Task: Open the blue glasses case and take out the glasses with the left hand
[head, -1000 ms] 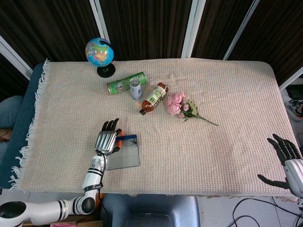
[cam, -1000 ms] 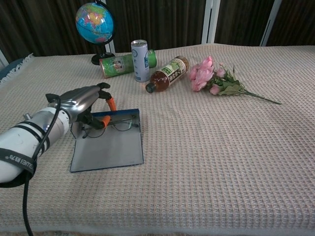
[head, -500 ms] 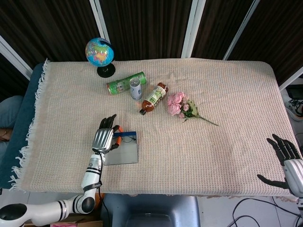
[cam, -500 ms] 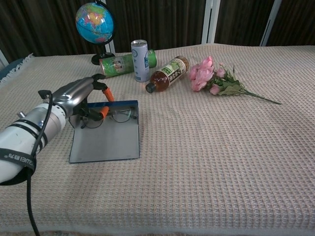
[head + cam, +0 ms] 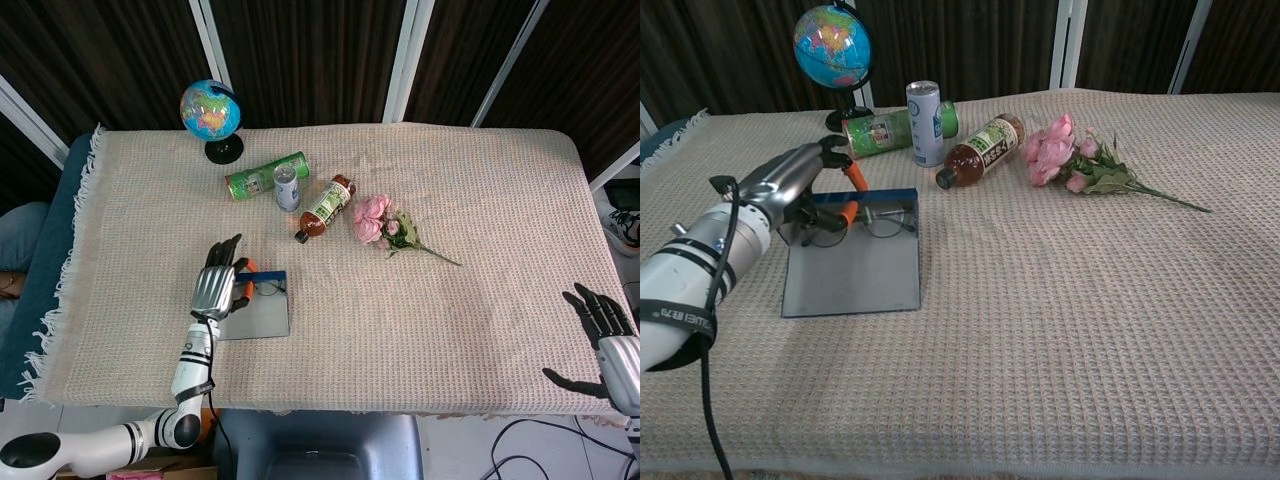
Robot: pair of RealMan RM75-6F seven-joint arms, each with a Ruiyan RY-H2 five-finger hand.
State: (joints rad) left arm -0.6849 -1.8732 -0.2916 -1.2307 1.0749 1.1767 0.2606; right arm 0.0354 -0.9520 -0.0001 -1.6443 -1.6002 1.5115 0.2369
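Observation:
The blue glasses case (image 5: pixel 850 275) lies open on the cloth at the front left, its grey inside facing up and its blue rim at the far edge. The glasses (image 5: pixel 880 220) lie along that far edge, thin dark frame showing. My left hand (image 5: pixel 790 190) reaches over the case's left far corner, and its orange-tipped fingers pinch the case's blue far rim. In the head view the left hand (image 5: pixel 218 288) covers the left side of the case (image 5: pixel 258 315). My right hand (image 5: pixel 605 340) hangs off the table's front right corner, fingers spread, holding nothing.
Behind the case stand a globe (image 5: pixel 833 45), a green can on its side (image 5: pixel 880 130), an upright can (image 5: pixel 925 122) and a brown bottle lying down (image 5: pixel 980 148). Pink flowers (image 5: pixel 1070 155) lie right of the bottle.
My left hand has moved away from the table's front edge and a little left, and the open case and glasses have slid with it. The right hand has stayed put.

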